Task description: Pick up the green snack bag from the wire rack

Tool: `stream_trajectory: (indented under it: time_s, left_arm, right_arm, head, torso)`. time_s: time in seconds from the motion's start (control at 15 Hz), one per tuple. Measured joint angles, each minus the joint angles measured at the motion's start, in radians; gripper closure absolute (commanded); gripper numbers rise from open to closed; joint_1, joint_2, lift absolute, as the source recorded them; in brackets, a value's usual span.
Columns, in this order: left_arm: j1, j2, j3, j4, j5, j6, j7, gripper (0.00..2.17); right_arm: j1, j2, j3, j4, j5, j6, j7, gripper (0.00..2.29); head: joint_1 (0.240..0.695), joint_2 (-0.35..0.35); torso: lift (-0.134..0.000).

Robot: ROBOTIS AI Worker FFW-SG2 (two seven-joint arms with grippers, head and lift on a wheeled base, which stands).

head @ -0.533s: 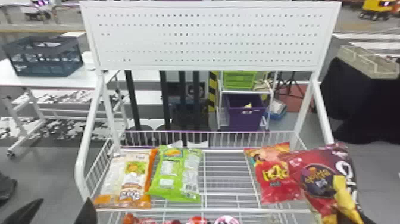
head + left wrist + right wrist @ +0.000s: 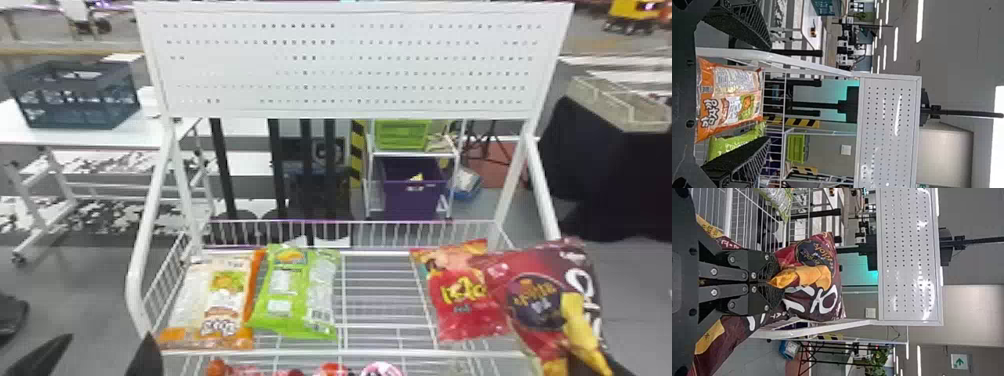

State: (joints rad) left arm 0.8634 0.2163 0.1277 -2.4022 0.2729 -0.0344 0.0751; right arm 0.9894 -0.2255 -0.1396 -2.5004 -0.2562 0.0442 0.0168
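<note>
The green snack bag [image 2: 297, 295] lies on the wire rack [image 2: 380, 353], just right of the orange-and-white bag. My left gripper [image 2: 107, 352] is at the lower left of the head view, open and apart from the bags. In the left wrist view the left gripper [image 2: 768, 92] has its fingers wide apart, with the green snack bag [image 2: 734, 143] partly behind one of them. My right gripper [image 2: 774, 282] is shut on a dark red snack bag [image 2: 817, 293] in the right wrist view; in the head view that dark red bag [image 2: 550, 295] hangs over the rack's right side.
An orange-and-white bag [image 2: 215, 300] lies at the rack's left, a red bag [image 2: 465, 295] at its right. White side posts [image 2: 142, 280] flank the rack, and a perforated panel [image 2: 350, 65] rises behind it. Several red items [image 2: 332, 370] sit on a lower level.
</note>
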Motion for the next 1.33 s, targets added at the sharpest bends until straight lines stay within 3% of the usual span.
stream_trajectory:
  time_s: [0.27, 0.53, 0.93, 1.33]
  left_arm:
    - [-0.043, 0.005, -0.028, 0.009, -0.012, 0.048, -0.028, 0.08]
    - [-0.224, 0.007, -0.143, 0.091, -0.045, 0.18, -0.056, 0.08]
    - [-0.587, 0.001, -0.343, 0.418, -0.089, 0.28, -0.037, 0.08]
    - [-0.826, -0.026, -0.439, 0.681, -0.08, 0.324, -0.025, 0.08]
  right_arm:
    - [0.001, 0.001, 0.002, -0.001, 0.001, -0.002, 0.001, 2.18]
    - [0.002, 0.005, 0.01, -0.002, 0.004, -0.002, 0.002, 2.18]
    - [0.002, 0.009, 0.017, 0.002, 0.01, -0.002, 0.002, 2.18]
    - [-0.001, 0.024, 0.033, 0.007, 0.019, -0.002, 0.002, 2.18]
  head:
    - [0.499, 0.0]
    - [0.499, 0.0]
    - [0.499, 0.0]
    - [0.499, 0.0]
  torso:
    - [0.0]
    - [0.0]
    - [0.0]
    - [0.0]
